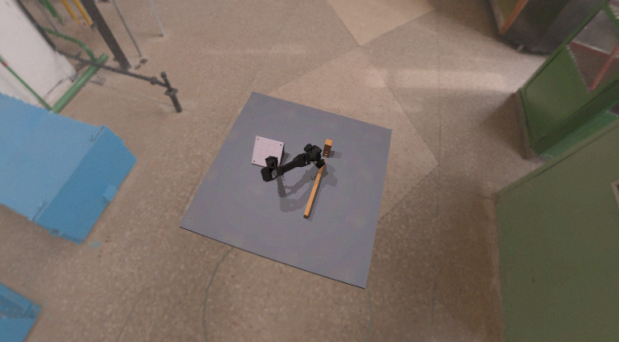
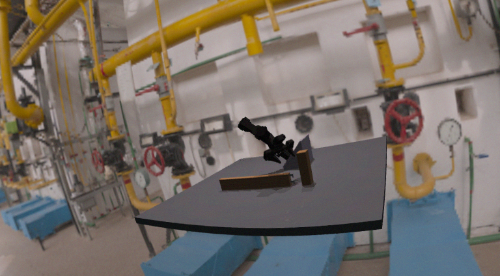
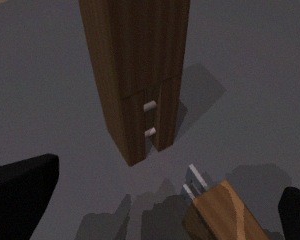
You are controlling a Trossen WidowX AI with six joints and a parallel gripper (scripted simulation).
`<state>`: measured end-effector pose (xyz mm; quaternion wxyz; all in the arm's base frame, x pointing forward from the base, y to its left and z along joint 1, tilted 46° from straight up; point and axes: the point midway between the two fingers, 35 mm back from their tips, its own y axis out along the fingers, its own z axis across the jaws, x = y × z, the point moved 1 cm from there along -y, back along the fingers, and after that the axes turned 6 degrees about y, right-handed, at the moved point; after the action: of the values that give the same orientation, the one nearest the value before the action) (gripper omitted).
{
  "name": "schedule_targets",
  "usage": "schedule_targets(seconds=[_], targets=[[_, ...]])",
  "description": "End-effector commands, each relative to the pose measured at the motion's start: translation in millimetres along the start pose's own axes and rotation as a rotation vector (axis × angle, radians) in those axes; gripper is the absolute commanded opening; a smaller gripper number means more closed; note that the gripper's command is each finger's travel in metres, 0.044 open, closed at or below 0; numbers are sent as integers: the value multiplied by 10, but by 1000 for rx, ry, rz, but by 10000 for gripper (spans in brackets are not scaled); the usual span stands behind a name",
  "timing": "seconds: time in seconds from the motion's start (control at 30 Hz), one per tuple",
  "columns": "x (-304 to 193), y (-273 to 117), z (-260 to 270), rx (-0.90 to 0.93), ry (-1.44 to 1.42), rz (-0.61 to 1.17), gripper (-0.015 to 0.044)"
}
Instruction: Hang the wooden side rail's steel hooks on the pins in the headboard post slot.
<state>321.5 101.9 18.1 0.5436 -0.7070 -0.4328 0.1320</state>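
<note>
The wooden side rail [image 1: 314,192] [image 2: 254,182] [image 3: 225,210] lies along the table [image 1: 342,247] [image 2: 331,202]. The steel hooks [image 3: 196,180] [image 2: 291,177] on its near-post end are short of the post, with a gap between. The headboard post [image 1: 328,146] [image 2: 305,168] [image 3: 140,45] stands upright. In the wrist view its slot shows an upper pin [image 3: 150,106] and a lower pin [image 3: 150,132], with no hook on either. My gripper [image 2: 286,159] [image 3: 175,186] is open and empty, above the rail's hook end and beside the post. In the top view the arm partly covers that end.
A pale square panel [image 1: 267,151] stands behind the arm's base side, left of the post in the top view; it shows as a dark slanted shape [image 2: 306,149] behind the post in the exterior view. The arm reaches across from that side.
</note>
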Motion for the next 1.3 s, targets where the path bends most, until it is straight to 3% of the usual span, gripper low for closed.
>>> schedule_targets(seconds=[0.0, 0.33, 0.7, 0.97, 1.27], targets=[[6, -1, 2, 5, 6, 2, 440], [43, 42, -179, -91, 686, 236, 440], [76, -22, -405, -423, 1423, 390, 440], [111, -132, -580, -774, 1891, 345, 440], [162, -270, -753, -1130, 2259, 133, 440]])
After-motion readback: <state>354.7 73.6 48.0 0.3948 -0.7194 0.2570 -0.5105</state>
